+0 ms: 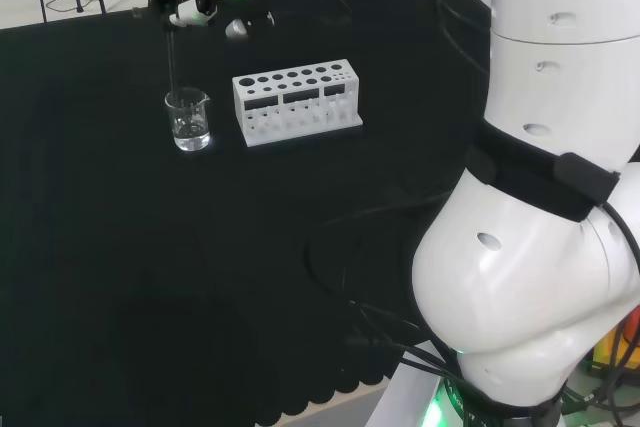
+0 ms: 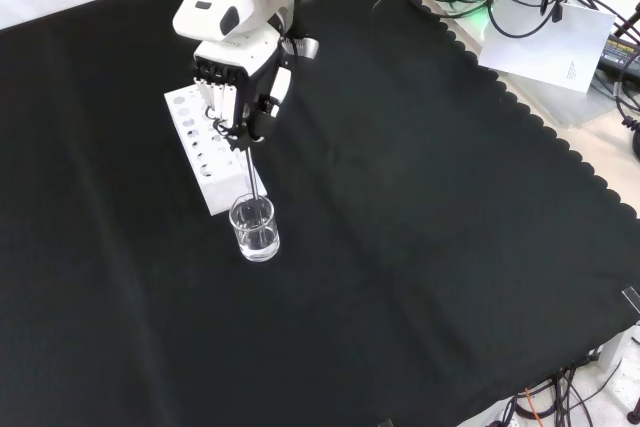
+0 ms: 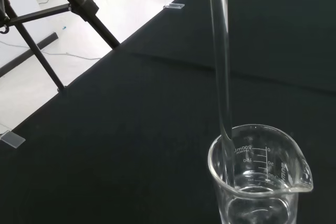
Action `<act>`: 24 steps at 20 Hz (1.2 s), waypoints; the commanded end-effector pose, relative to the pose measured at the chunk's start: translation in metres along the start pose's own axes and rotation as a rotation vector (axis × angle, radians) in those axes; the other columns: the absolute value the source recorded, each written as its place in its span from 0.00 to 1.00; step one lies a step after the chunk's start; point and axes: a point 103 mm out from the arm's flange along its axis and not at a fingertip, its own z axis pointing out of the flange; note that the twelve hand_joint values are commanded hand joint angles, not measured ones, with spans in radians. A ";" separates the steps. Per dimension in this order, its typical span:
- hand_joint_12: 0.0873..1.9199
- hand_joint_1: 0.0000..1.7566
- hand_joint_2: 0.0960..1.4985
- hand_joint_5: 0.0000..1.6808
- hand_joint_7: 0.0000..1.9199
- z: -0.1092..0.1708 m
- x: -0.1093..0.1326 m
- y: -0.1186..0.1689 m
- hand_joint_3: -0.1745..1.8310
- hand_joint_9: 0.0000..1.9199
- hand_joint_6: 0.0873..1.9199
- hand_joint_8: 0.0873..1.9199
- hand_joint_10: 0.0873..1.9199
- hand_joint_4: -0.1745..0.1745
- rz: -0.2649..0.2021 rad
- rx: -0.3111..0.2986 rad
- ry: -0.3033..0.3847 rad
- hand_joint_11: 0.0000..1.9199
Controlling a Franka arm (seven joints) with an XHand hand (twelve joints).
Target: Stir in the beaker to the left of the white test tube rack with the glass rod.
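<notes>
One glass rod [image 2: 256, 187] hangs upright from my hand [image 2: 240, 87], fingers [image 2: 243, 134] pinching its top, tip already inside the beaker [image 2: 254, 228] directly below.

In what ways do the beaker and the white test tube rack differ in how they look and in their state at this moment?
The beaker is clear and round with a pouring spout; the test tube rack is white, opaque and box-shaped. The beaker has one open mouth, while the rack has rows of holes on top. The glass rod, held by the hand, dips into the beaker; nothing stands in the rack's visible holes. Both stand upright on the black cloth, side by side in the head view.
</notes>
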 end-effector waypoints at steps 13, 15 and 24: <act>0.20 0.74 0.69 0.62 0.59 -0.002 -0.029 -0.015 0.09 0.82 0.29 0.52 0.39 0.00 0.052 0.030 0.018 0.85; 0.20 0.74 0.69 0.62 0.59 -0.003 -0.022 -0.020 0.09 0.82 0.28 0.52 0.39 0.00 0.046 0.032 0.016 0.85; 0.20 0.74 0.69 0.62 0.59 0.003 0.010 -0.015 0.09 0.82 0.28 0.52 0.39 0.00 0.001 0.056 -0.002 0.85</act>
